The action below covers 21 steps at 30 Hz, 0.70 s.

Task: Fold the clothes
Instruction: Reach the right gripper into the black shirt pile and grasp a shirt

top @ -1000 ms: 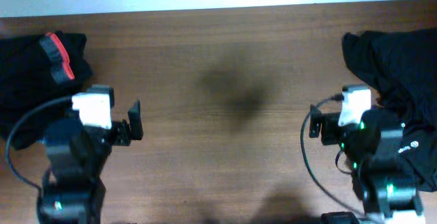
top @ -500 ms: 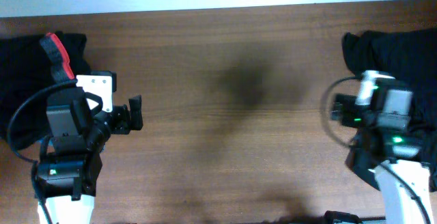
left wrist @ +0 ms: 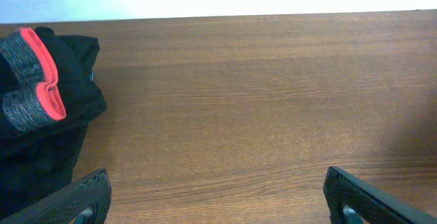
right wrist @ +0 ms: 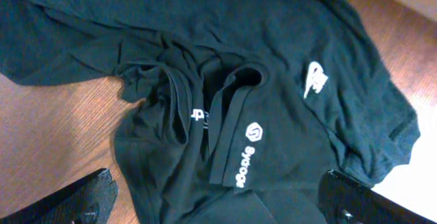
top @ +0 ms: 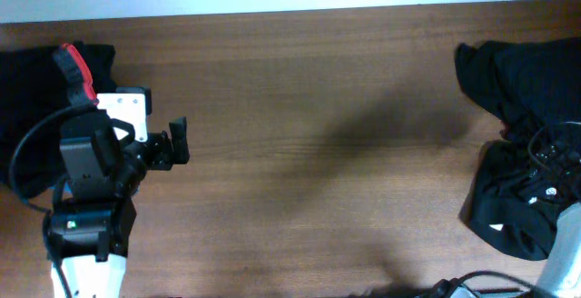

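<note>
Clothes (top: 522, 89) lie in two black heaps at opposite ends of the table (top: 318, 180), with bare wood between them. The left heap (top: 32, 107) shows a red band (top: 77, 75). The right heap (right wrist: 273, 60) is rumpled, with white logos (right wrist: 315, 80) and a collar (right wrist: 242, 77) facing up. The left gripper (top: 172, 145) sits just beside its heap, spread wide and holding nothing. The right gripper (right wrist: 218, 207) hangs over the right heap, also spread and empty, and I can't tell whether it touches the cloth. From where I stand, the step looks like taking one shirt off the right heap and bringing it to the bare middle to lay flat. To do that well, I'd go for a single layer at an edge, the collar or a shoulder seam, not the bunched middle where several folds overlap. A deep bite there would likely drag the whole heap along. Lift high enough that the shirt hangs free before carrying it across. The left gripper is then well placed to catch the opposite shoulder, so the two can stretch the cloth flat.
</note>
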Available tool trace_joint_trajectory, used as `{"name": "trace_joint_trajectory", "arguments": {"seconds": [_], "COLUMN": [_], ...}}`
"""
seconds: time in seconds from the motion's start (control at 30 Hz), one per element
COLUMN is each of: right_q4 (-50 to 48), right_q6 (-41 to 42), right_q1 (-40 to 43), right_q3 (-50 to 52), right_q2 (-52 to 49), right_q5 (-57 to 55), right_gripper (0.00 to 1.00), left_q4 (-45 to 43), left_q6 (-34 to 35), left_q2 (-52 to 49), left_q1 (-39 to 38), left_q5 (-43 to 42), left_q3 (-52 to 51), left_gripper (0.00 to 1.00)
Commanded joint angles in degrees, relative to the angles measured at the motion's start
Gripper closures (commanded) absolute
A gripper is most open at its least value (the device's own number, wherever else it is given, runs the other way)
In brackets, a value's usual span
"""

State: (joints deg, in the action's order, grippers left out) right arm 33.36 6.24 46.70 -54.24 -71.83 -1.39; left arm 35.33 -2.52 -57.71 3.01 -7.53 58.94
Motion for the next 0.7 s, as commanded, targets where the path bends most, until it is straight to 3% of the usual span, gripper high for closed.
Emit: {"name": "trace_joint_trajectory", "arguments": {"seconds": [0.0,0.67], "right_q4": [-2.78,-17.16], "right_q6": [0.74,1.79], "right_q1": [0.31,0.31], "right_q3": [-1.33,-1.33], "right_q2": [-3.5,-22.14], "right_q5": [1.14,0.7], "right_gripper": [0.01,0.08], "left_q4": [-0.17,-1.2], "left_q6": [0.59,0.59], "left_q2": [-2.27,-12.76], "left_q1": [-0.24,-0.24], "left_q5": [-0.61,-0.63], "left_q3": [1.55,1.55], "left_gripper": [0.01,0.01]}}
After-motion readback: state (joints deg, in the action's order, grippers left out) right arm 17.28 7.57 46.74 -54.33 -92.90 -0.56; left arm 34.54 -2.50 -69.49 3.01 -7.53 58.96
